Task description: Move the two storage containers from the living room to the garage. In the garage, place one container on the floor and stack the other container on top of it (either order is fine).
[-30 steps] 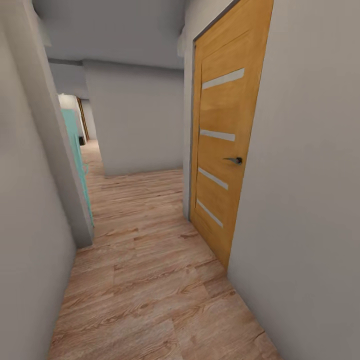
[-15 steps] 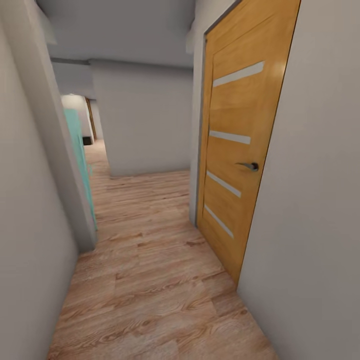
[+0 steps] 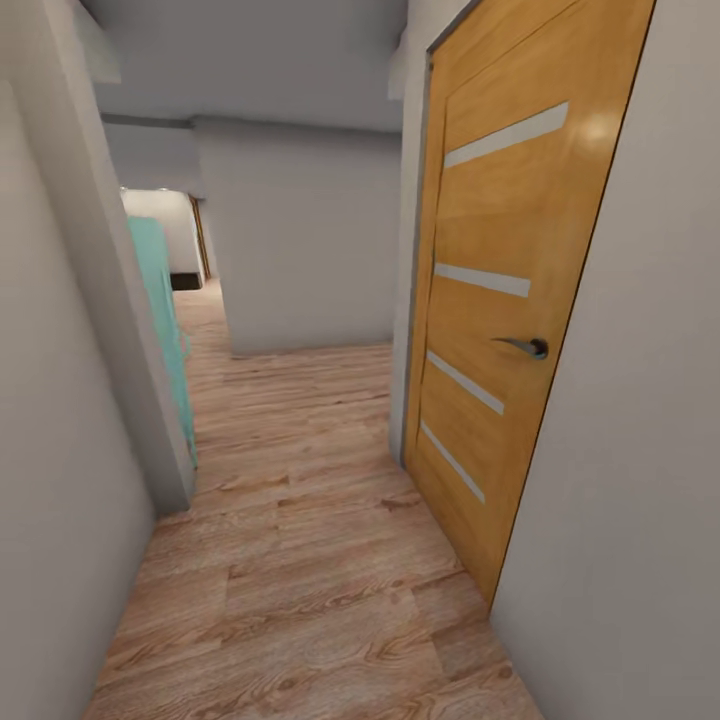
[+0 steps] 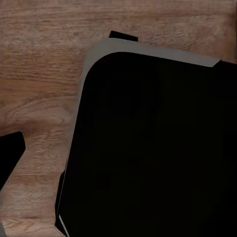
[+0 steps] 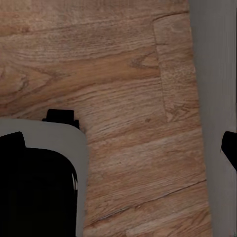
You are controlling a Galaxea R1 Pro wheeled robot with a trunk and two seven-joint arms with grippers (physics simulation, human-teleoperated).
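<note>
I'm driving along a narrow hallway over wood-plank flooring [image 3: 300,540]. A closed orange door [image 3: 500,330] with a metal handle [image 3: 525,346] is passing close on my right; a grey wall corner [image 3: 150,400] and a teal panel [image 3: 165,320] are crowding my left. Neither storage container is showing here, so I'm judging them to be somewhere off beyond this corridor.

Both wrist cameras are looking down at planks and the robot's dark base [image 4: 153,148]. A black fingertip [image 4: 10,153] is edging into the left wrist view, another [image 5: 229,148] into the right; I cannot tell how wide either hand is standing.

Steering well here means keeping centred between door and corner, going slowly, arms tucked.
</note>
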